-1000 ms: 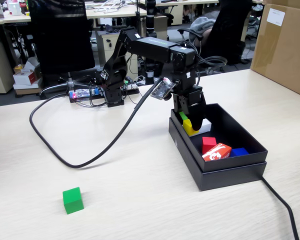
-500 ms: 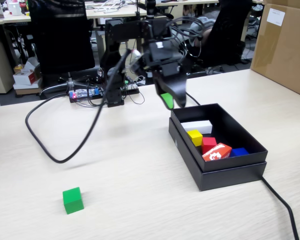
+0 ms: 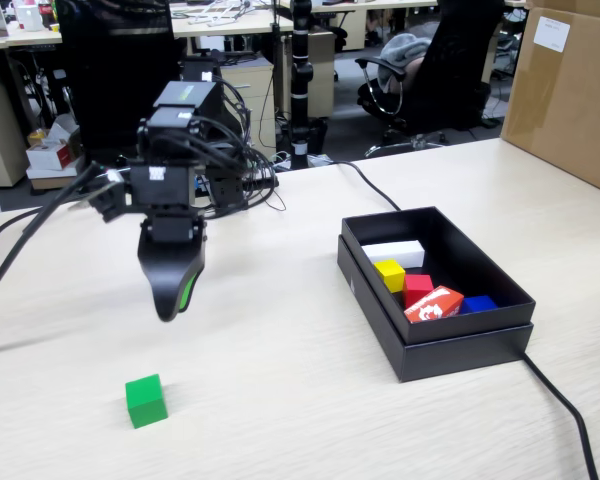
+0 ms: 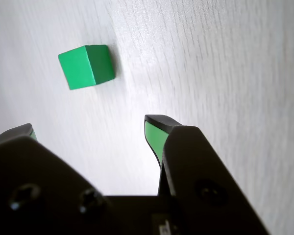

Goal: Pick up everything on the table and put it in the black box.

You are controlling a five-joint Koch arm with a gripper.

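1. Change from earlier: half a second ago the arm was just left of the shallow matte black cardboard box (image 3: pixel 435 290) in the fixed view, and a second ago it reached into it. It has now swung to the left part of the pale wood-grain worktop (image 3: pixel 280 350), well apart from the box. The thick black cable has swept off to the left with it.
2. The black gripper with green-lined fingers (image 3: pixel 172 300) now hangs above the worktop, up and slightly right of the small green cube (image 3: pixel 145 400), which lies where it lay in both earlier frames.
3. Box contents match the frame half a second ago: a small yellow cube (image 3: pixel 389 274), a small red cube (image 3: pixel 417 289), a white rectangular block (image 3: pixel 393 252), a red-and-white printed packet (image 3: pixel 435 304) and a blue piece (image 3: pixel 478 303).
4. Fixed view only: the box and its contents, the arm's body, and a big brown cardboard carton (image 3: pixel 565 90) at the right edge.
5. Wrist view only: the gap between the fingers (image 4: pixel 159 134). The green cube (image 4: pixel 86 66) lies beyond the tips, toward the upper left, not between them.
6. Fingers: in the wrist view the gripper (image 4: pixel 90 129) stands widely parted, with bare worktop showing in the gap. It holds nothing and touches nothing.
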